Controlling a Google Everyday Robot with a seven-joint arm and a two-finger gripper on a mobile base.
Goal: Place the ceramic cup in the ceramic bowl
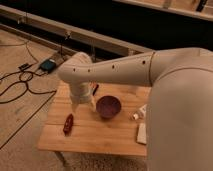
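The dark purple-maroon ceramic bowl (108, 106) stands upright near the middle of a small wooden table (100, 135). My white arm reaches in from the right. Its wrist hangs over the table's left half, and my gripper (82, 102) points down just left of the bowl, well above the tabletop. The pale ceramic cup does not show as a separate thing; it is hidden, and the wrist and gripper cover the spot left of the bowl.
A red elongated object (68, 123) lies on the table's front left. A thin dark red item (95, 89) lies behind the gripper. White objects (141, 131) sit at the table's right edge. Cables and a teal box (48, 64) lie on the floor to the left.
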